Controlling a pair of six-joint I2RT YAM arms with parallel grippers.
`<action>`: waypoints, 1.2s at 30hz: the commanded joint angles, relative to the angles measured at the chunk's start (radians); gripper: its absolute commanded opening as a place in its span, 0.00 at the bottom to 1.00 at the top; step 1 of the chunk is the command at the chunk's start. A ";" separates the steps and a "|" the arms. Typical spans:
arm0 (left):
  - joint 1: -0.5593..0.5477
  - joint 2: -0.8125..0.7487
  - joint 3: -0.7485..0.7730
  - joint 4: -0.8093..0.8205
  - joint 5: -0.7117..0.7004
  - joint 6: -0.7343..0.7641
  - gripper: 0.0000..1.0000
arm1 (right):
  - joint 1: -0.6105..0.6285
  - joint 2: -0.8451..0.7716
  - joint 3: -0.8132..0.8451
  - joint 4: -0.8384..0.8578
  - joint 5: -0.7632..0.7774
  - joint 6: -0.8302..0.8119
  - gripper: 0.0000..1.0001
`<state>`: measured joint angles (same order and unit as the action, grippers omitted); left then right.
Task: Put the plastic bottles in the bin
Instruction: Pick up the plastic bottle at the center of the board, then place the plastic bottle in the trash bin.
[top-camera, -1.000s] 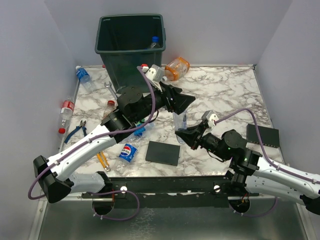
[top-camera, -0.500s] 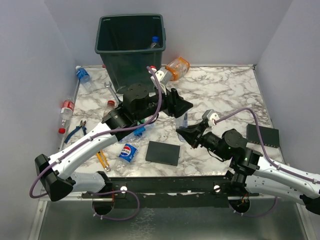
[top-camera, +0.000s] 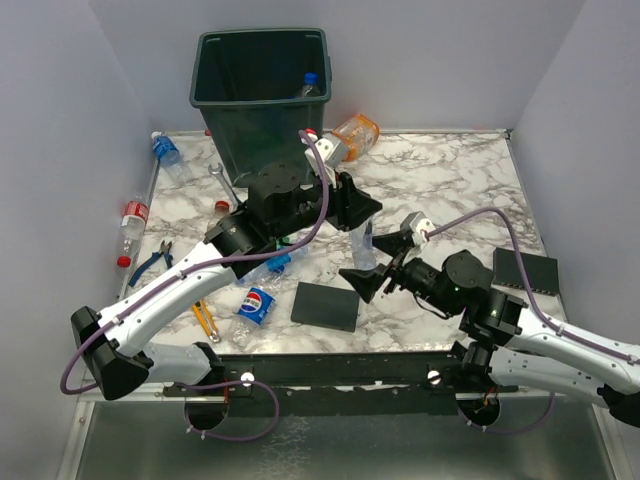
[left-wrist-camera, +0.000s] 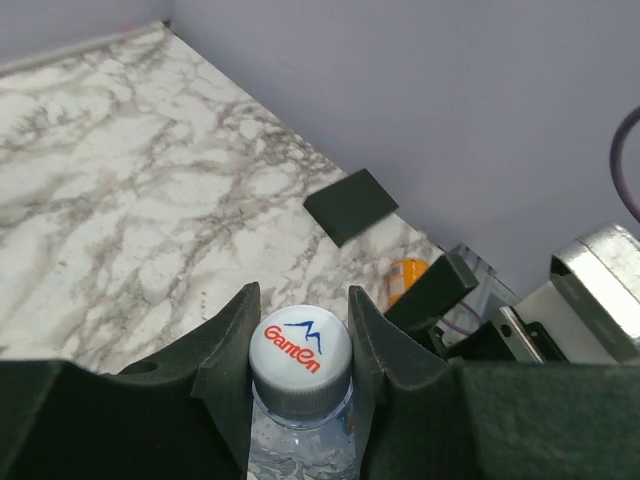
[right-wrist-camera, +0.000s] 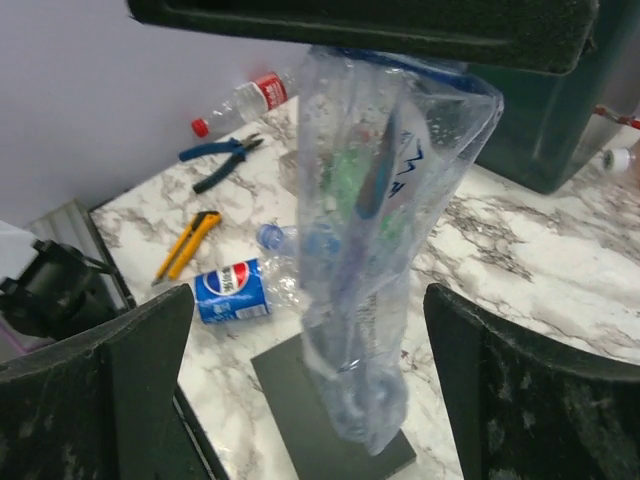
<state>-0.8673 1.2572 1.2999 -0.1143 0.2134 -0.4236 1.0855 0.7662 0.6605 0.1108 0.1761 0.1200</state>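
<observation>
Plastic bottles lying here and there on a smooth white marble table (top-camera: 450, 190) with grey veins. One crushed bottle (right-wrist-camera: 372, 230), clear, thin and crinkly, held upright in the air above the middle of the table, close to a flat black square plate (top-camera: 327, 306). Round white cap (left-wrist-camera: 300, 352) with red and blue writing on top. Pinched tight just under that cap by the left gripper (left-wrist-camera: 300, 330), one black foamy finger (left-wrist-camera: 228, 350) pressed on each side of the neck. Left arm stretched long from the near left corner, reaching to the right. Right gripper (right-wrist-camera: 320, 400) spread wide, one dark rough pad (right-wrist-camera: 95, 395) on each side of the bottle's lower half, well apart from it, holding nothing. Right arm folded low, coming in from the near right.

Tall dark green bin (top-camera: 250, 125) at the far edge, square, thick-rimmed, narrower toward the bottom. Blue-capped bottle (top-camera: 310, 84) inside it, leaning in the far right corner. Orange-label bottle (top-camera: 355, 135) lying just beside the bin. Squashed Pepsi bottle (top-camera: 256, 303) near the front left. Blue-label bottle (top-camera: 165, 150) and red-label bottle (top-camera: 133, 222) along the left edge.

Foot of the bin hidden behind the left arm. Another bottle half hidden under that arm. Crushed bottle's bottom clear of the table. Label too crumpled to read.
</observation>
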 joint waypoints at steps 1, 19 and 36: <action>0.014 -0.003 0.120 -0.017 -0.194 0.117 0.00 | 0.004 0.012 0.111 -0.090 -0.083 0.073 1.00; 0.494 0.328 0.480 0.597 -0.704 0.355 0.00 | 0.004 -0.347 -0.018 -0.079 0.094 0.217 1.00; 0.572 0.678 0.697 0.621 -0.902 0.451 0.39 | 0.004 -0.427 -0.112 -0.187 0.227 0.243 1.00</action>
<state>-0.2981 1.9324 1.9175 0.5381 -0.6376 0.0128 1.0855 0.3534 0.5678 -0.0547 0.3435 0.3660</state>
